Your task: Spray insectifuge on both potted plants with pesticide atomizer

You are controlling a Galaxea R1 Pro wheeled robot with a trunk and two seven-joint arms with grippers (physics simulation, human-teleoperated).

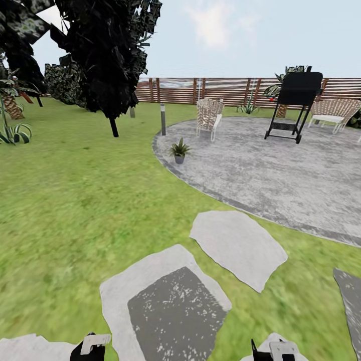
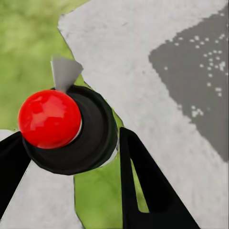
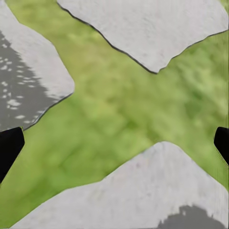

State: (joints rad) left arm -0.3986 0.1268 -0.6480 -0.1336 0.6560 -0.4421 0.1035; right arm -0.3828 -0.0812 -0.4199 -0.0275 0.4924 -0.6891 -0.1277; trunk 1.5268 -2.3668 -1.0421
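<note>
Green lawn with flat grey stepping stones (image 1: 239, 248) runs ahead to a round paved patio (image 1: 281, 165) backed by a brown slatted fence (image 1: 220, 90); that is the garden the robot stands in. Held low over the stones, the left hand (image 2: 71, 157) pinches the pesticide atomizer (image 2: 67, 126) between its dark fingers (image 2: 148, 191), seen end-on in the left wrist view, so the bottle's long axis runs along the line of sight with the red top (image 2: 49, 118) facing the camera; the right hand (image 3: 114, 143) is spread wide with nothing between its fingertips, only grass and stone beyond. From the left hand, one potted plant (image 1: 179, 150) lies well ahead and a little to the right, at the patio's near rim beside a grey bollard (image 1: 163, 119); the left arm already carries the sprayer, so I judge the coming move to be a drive forward towards that pot; a second small pot I cannot make out with certainty. No brand, label or writing is readable anywhere.
</note>
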